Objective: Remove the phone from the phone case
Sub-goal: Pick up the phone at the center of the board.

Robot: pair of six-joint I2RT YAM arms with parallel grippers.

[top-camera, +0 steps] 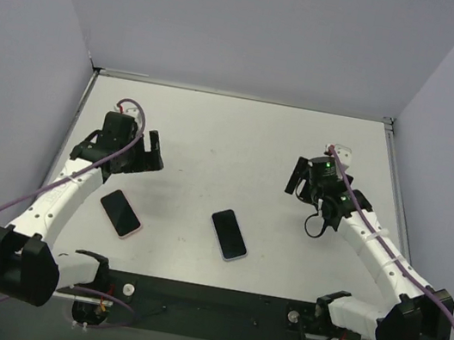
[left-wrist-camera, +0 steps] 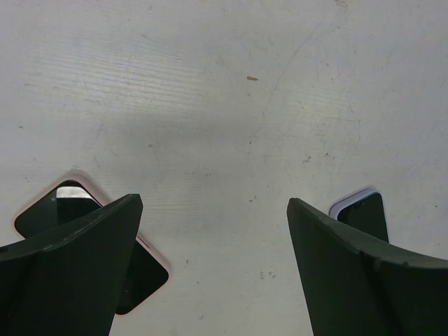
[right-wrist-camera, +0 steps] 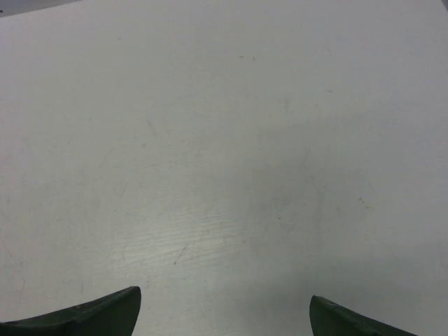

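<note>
Two dark phones lie screen-up on the white table. One sits in a pink case [top-camera: 121, 213] at the left; the other sits in a pale lilac case [top-camera: 229, 234] near the middle. In the left wrist view the pink-cased phone [left-wrist-camera: 52, 208] shows behind the left finger and the lilac-cased phone [left-wrist-camera: 364, 213] behind the right finger. My left gripper [top-camera: 149, 154] is open and empty, raised behind the pink-cased phone. My right gripper [top-camera: 298, 178] is open and empty at the right, over bare table; its wrist view shows no phone.
White walls enclose the table [top-camera: 233, 136] on the left, back and right. A black strip [top-camera: 205, 302] with the arm bases runs along the near edge.
</note>
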